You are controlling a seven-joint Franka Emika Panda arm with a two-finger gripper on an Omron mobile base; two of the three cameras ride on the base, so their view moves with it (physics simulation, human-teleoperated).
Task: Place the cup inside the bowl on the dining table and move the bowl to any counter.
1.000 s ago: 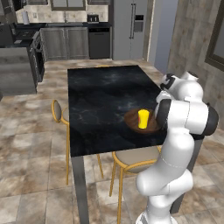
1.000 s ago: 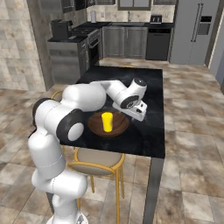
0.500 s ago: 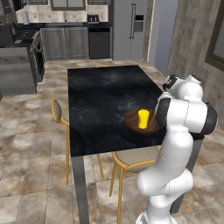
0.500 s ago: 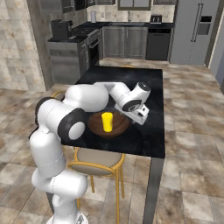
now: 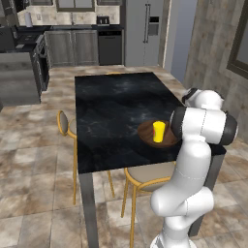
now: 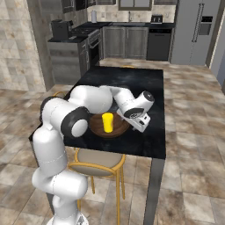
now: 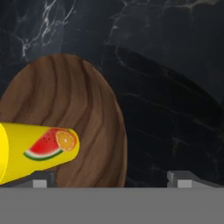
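The yellow cup (image 5: 158, 131) (image 6: 107, 122) stands upright in the brown wooden bowl (image 5: 145, 131) (image 6: 97, 128), near the front right edge of the black dining table (image 5: 111, 101) (image 6: 132, 83). My gripper (image 6: 139, 124) hangs low over the bowl's right rim, jaws open and holding nothing. In the hand view the cup (image 7: 39, 151), with a watermelon and orange print, lies across the lower left. The bowl (image 7: 87, 105) spreads behind it. The bowl's rim falls between my fingertips (image 7: 41, 179), and the gripper (image 7: 111, 179) is wide open.
Gold-framed chairs (image 5: 145, 174) (image 5: 65, 126) (image 6: 94, 158) are tucked under the table's near and left sides. Black-topped counters over grey cabinets (image 5: 82, 29) (image 6: 70, 39) line the back and left walls beside a steel fridge (image 5: 143, 29). Tiled floor surrounds the table.
The hand has dropped lower beside the bowl's right rim. The cup and bowl have not moved, and the jaws have stayed open.
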